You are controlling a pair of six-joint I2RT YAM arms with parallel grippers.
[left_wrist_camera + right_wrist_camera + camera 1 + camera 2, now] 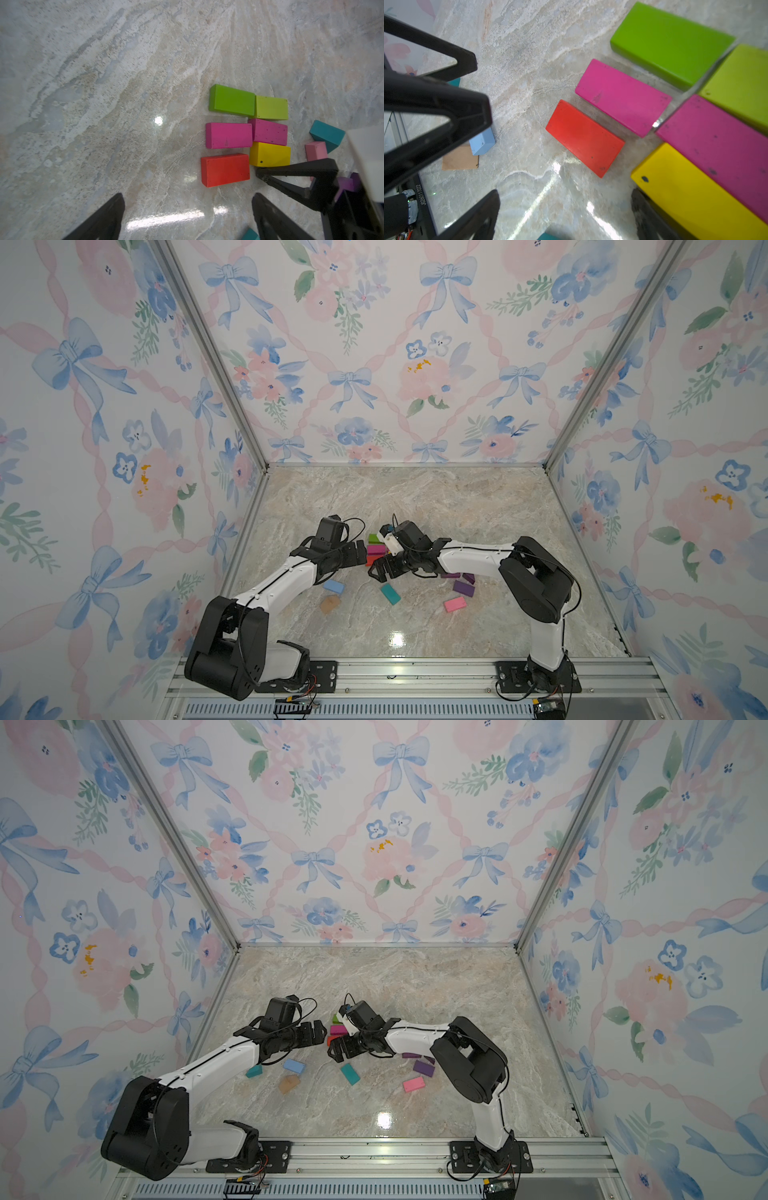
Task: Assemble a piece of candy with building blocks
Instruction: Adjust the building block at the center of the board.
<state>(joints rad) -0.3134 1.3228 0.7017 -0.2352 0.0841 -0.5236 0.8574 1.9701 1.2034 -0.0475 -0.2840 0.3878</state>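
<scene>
Six bright building blocks (268,132) lie in two columns; both sets of jaws open.

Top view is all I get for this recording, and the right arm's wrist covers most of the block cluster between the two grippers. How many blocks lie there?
Observer: Six, in three pairs, by the left wrist view: green block with lime block, magenta block with dark magenta block, red block with yellow block.
Operator: Is either gripper holding a block?
Observer: No. In the wrist views the left gripper and the right gripper are open with nothing between the fingers.
Operator: Are the rows pushed together?
Observer: Only partly. Green, magenta and red lie apart from one another, while lime, dark magenta and yellow sit against each other.
</scene>
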